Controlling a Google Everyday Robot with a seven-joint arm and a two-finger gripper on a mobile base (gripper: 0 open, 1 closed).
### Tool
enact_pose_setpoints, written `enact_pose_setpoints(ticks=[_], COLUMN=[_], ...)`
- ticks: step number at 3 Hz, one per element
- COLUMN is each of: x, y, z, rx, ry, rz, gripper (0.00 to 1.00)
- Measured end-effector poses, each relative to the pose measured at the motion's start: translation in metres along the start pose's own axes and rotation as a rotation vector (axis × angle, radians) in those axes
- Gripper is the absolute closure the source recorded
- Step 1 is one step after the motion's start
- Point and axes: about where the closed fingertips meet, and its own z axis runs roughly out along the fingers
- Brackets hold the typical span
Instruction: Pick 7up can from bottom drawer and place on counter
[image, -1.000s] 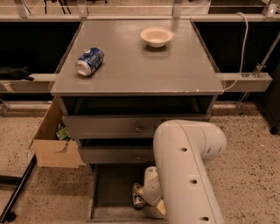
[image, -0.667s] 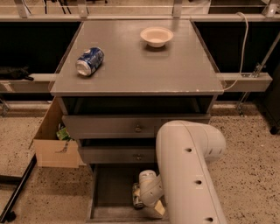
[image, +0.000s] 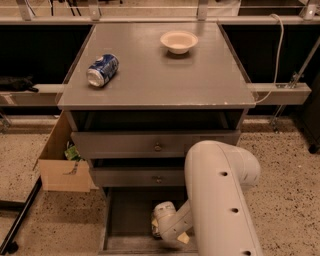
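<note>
1. Since the frame a second earlier, the white arm's wrist had shifted slightly left and lower into the drawer. The cans, bowl and drawers had not moved.
2. The two-finger gripper (image: 167, 221) sat low inside the pulled-out shallow grey bottom drawer (image: 127, 215), mostly hidden behind the wrist. Its fingers were apart.
3. Only a sliver of the silvery-green 7up can (image: 155, 226) showed. It was right against the gripper on the drawer floor, though actual contact was not confirmed.
4. Step judged to be positioning the open gripper for the grasp. To do it well: centre the can, close firmly, lift clear of the low walls, then draw back before rising. The flat grey counter (image: 165, 80) lay well above and beyond the gripper.
5. Counts:
   - 7up can: one.
   - Blue-and-white can (image: 102, 70): one, far above the gripper on the counter.
   - Pale round bowl (image: 179, 41): one.
   - Grey drawers: three.
   - Round metal knobs: two (image: 158, 147).
   - Brown cardboard box (image: 62, 167): one, up and off to the side.
</note>
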Motion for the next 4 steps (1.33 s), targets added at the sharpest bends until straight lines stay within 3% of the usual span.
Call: enact_pose_setpoints(ticks=[1,2,3,4], x=[-0.001,-0.005,-0.006,-0.013], y=[0.0,-0.008,-0.032,-0.049], z=[0.0,0.002,0.002,0.0], rx=[0.0,-0.021,-0.068,-0.07], ry=[-0.007,0.044,0.13,0.148], rz=[0.004,-0.057,-0.172,-0.218], gripper=[0.0,0.0,0.0,0.0])
